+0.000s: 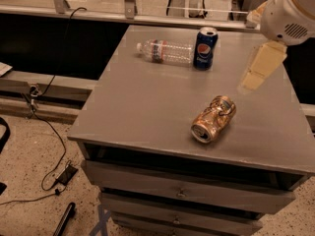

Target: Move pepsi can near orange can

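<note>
The pepsi can [205, 48] stands upright at the far side of the grey table [147, 107], dark blue with a round logo and a silver top. The orange can [214, 118] lies on its side near the table's front right, dented, with its silver rim facing the front. My gripper [261, 65] hangs above the table's right side, to the right of the pepsi can and behind the orange can. It touches neither can. The white arm housing [290, 11] sits above it.
A clear plastic bottle [165, 50] lies on its side just left of the pepsi can, nearly touching it. The table has drawers [182, 193] below its front edge. Cables [49, 132] run over the floor at the left.
</note>
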### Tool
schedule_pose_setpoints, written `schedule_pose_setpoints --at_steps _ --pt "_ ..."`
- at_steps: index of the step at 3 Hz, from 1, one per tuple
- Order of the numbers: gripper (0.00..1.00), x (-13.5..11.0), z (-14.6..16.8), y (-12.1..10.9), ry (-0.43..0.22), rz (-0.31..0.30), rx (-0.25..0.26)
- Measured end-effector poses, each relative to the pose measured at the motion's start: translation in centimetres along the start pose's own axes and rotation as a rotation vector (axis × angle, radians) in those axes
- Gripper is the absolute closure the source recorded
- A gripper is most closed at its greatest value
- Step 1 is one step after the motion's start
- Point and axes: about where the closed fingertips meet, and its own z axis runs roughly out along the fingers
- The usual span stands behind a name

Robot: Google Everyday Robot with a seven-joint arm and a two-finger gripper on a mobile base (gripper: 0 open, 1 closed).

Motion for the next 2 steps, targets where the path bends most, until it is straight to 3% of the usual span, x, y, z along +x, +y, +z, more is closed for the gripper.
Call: schedule_pose_setpoints --at_steps 1,2 --pt "0.0 -2.0 2.4 -5.0 -0.124 0.036 0.069" --pt "0.0 -2.8 5.3 -8.6 -0.296 0.104 0.125"
